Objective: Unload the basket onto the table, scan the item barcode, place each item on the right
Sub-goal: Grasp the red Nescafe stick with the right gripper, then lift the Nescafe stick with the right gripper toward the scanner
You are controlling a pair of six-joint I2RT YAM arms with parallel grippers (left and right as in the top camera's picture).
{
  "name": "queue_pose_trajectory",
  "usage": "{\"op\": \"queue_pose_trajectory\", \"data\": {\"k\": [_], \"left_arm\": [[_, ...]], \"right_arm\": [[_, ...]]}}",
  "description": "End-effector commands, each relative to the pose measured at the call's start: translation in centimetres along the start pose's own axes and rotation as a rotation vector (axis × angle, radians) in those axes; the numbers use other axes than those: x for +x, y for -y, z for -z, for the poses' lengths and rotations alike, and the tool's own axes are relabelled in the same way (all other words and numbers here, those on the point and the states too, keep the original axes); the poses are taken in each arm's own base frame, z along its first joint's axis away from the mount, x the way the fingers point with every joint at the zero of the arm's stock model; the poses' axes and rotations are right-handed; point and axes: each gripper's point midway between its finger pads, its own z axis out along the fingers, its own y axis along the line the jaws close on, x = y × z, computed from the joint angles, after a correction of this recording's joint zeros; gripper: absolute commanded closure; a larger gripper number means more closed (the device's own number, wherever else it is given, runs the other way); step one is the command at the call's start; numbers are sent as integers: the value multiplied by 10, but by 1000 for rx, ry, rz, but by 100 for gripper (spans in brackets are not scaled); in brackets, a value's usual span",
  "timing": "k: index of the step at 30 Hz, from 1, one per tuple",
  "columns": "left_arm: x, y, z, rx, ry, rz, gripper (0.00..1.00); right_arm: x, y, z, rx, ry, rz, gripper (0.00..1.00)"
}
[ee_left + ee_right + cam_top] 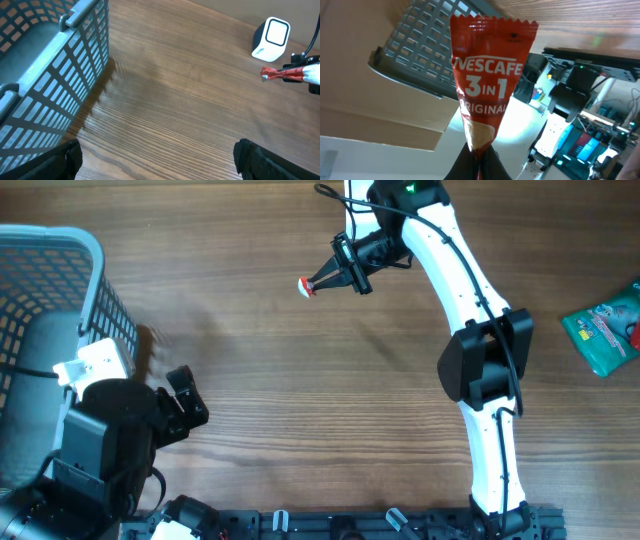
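A red Nescafe 3 in 1 sachet (487, 80) stands up from my right gripper (479, 156), which is shut on its lower end. From overhead the sachet (307, 285) pokes out to the left of the right gripper (328, 278), held above the table at the back. The left wrist view shows the sachet (282, 74) in the air just in front of a white and grey scanner (270, 39). My left gripper (160, 162) is open over bare wood, nothing between its fingers (60, 160), and sits near the front left (150, 380).
A grey mesh basket (60, 260) stands at the left edge, close beside my left arm; its wall (60, 75) fills the left of the left wrist view. A green packet (605, 330) lies at the far right.
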Motion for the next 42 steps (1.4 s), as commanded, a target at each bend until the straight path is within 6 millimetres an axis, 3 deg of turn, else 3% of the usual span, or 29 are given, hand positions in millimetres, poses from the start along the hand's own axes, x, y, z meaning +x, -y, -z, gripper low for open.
{"op": "queue_pose_trajectory", "data": {"k": [1, 2, 3, 7, 9, 10, 11, 12, 16, 19, 21, 26, 28, 31, 34, 35, 37, 41, 42], "left_arm": [[-1, -1, 1, -2, 9, 6, 0], [-1, -1, 1, -2, 9, 6, 0], [-1, -1, 1, -2, 9, 6, 0], [-1, -1, 1, -2, 9, 6, 0], [-1, -1, 1, -2, 9, 6, 0], [-1, -1, 1, -2, 9, 6, 0], [-1, -1, 1, -2, 9, 6, 0], [-1, -1, 1, -2, 9, 6, 0], [-1, -1, 1, -2, 9, 6, 0], [-1, -1, 1, -2, 9, 6, 0], [-1, -1, 1, -2, 9, 6, 0], [-1, -1, 1, -2, 9, 6, 0], [-1, -1, 1, -2, 9, 6, 0], [-1, -1, 1, -2, 9, 6, 0], [-1, -1, 1, -2, 9, 6, 0], [-1, -1, 1, -2, 9, 6, 0], [-1, -1, 1, -2, 9, 6, 0], [-1, -1, 1, -2, 9, 6, 0], [-1, -1, 1, -2, 9, 6, 0]], "right_arm": [[-10, -2, -1, 47, 89, 272, 96], [-21, 0, -1, 90, 140, 403, 96], [-50, 11, 4, 230, 277, 574, 96], [-101, 66, 32, 735, 549, 637, 96], [-109, 79, 29, 885, 584, 677, 96], [-109, 76, 14, 930, 535, 818, 85], [-108, 72, 5, 956, 501, 916, 62], [-106, 68, -9, 988, 465, 1034, 0], [-101, 67, -28, 1046, 452, 1108, 0], [-105, 72, -20, 1117, 560, 1002, 1], [-111, 80, -21, 1137, 555, 980, 20], [-130, 119, -40, 1166, 468, 926, 32], [-135, 137, -56, 1187, 425, 933, 31], [-141, 146, -71, 1224, 429, 968, 20], [-156, 144, -71, 1280, 529, 964, 25], [-159, 144, -72, 1289, 535, 969, 35], [-167, 149, -71, 1317, 540, 959, 65], [-171, 164, -70, 1344, 516, 911, 96], [-170, 166, -70, 1337, 523, 888, 96]]}}
